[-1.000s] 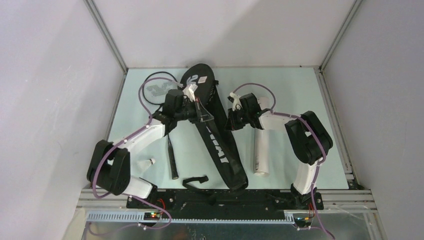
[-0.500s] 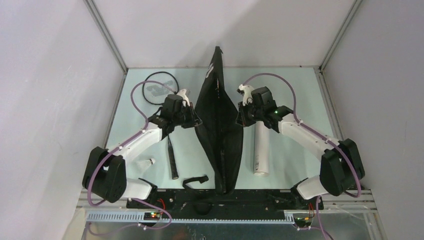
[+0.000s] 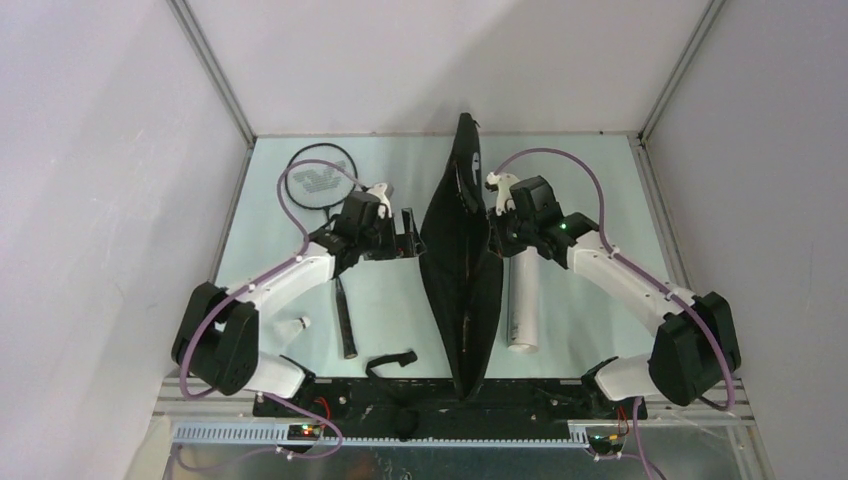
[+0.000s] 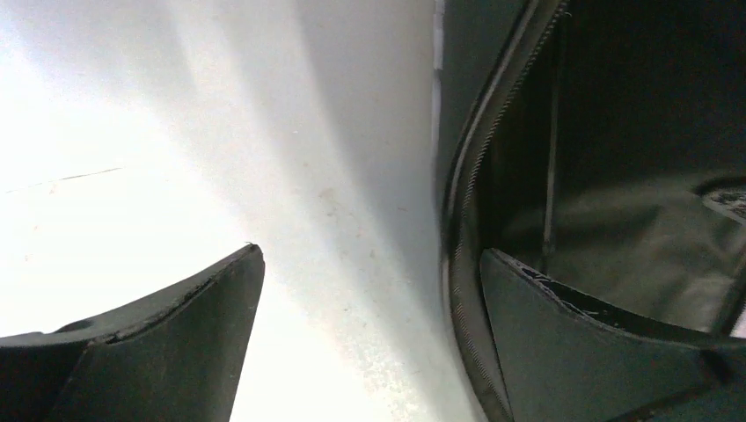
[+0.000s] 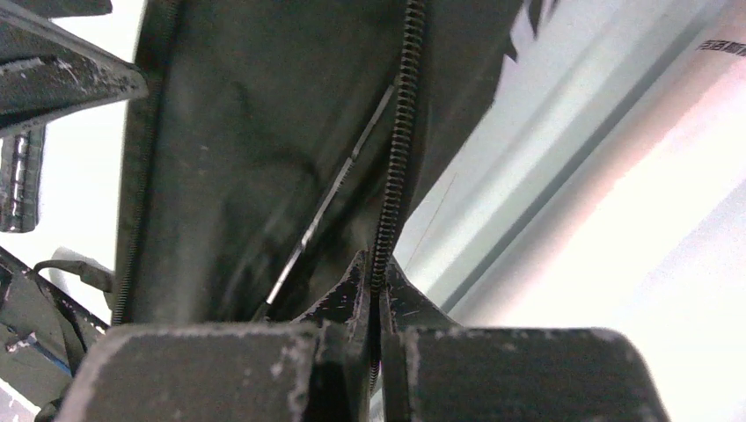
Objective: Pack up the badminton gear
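Note:
The black racket bag (image 3: pixel 462 270) stands on its edge down the middle of the table, its zipper open. My right gripper (image 3: pixel 497 222) is shut on the bag's zipper edge (image 5: pixel 380 264). My left gripper (image 3: pixel 405 236) hangs open just left of the bag, its fingers apart (image 4: pixel 369 255) with the bag's left edge still between them. The bag's open mouth (image 4: pixel 633 185) shows to its right, with a thin shaft inside. One black racket (image 3: pixel 335 250) lies on the left. A white shuttlecock (image 3: pixel 296 326) lies near the front left. The long white tube (image 3: pixel 522 300) lies right of the bag.
A loose black strap (image 3: pixel 391 362) lies at the front edge near the arm bases. Metal frame posts and grey walls close in the table on three sides. The tube's pale side (image 5: pixel 651 202) fills the right of the right wrist view.
My left gripper has opened and let go of the bag's left edge. The bag has shifted right and stands narrower, held only by the right gripper.

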Available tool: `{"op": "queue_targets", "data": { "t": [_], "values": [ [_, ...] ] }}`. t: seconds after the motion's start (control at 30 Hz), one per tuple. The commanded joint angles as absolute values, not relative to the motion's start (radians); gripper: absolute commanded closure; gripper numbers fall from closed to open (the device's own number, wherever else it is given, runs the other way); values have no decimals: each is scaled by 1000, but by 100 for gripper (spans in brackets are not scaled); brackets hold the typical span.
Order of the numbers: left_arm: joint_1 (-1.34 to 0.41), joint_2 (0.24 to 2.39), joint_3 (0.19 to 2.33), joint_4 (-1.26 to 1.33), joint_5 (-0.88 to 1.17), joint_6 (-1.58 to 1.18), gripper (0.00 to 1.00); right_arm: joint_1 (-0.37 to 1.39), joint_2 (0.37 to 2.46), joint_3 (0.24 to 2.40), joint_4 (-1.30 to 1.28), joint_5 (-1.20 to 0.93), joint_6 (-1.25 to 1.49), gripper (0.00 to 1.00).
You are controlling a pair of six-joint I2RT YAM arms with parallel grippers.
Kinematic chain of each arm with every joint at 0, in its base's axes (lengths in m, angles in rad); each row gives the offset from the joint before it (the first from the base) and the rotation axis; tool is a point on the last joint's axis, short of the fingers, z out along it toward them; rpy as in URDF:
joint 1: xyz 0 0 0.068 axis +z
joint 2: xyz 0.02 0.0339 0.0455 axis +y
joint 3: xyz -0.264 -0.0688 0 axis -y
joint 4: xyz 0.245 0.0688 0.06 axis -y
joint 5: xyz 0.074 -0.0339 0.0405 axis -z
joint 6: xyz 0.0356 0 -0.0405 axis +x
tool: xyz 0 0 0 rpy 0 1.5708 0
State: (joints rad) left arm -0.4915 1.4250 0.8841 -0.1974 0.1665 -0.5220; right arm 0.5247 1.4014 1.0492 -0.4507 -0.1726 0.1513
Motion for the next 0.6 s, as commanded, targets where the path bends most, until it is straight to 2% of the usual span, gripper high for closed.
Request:
{"op": "queue_targets", "data": {
  "t": [0.0,0.17,0.33,0.4,0.57],
  "values": [
    [-490,1323,902,-218,24,-486,0,518,1329,1074,-449,-143,112,100],
    [-417,1206,841,-282,-212,-519,0,521,1316,1072,-453,-137,102,100],
    [-221,1196,769,-293,-194,-576,0,534,1318,1054,-430,-158,86,100],
    [-169,1230,759,-308,-216,-582,0,538,1316,1050,-427,-160,83,100],
    [-87,1383,753,-240,-111,-607,0,544,1317,1044,-418,-162,72,100]
  ]
}}
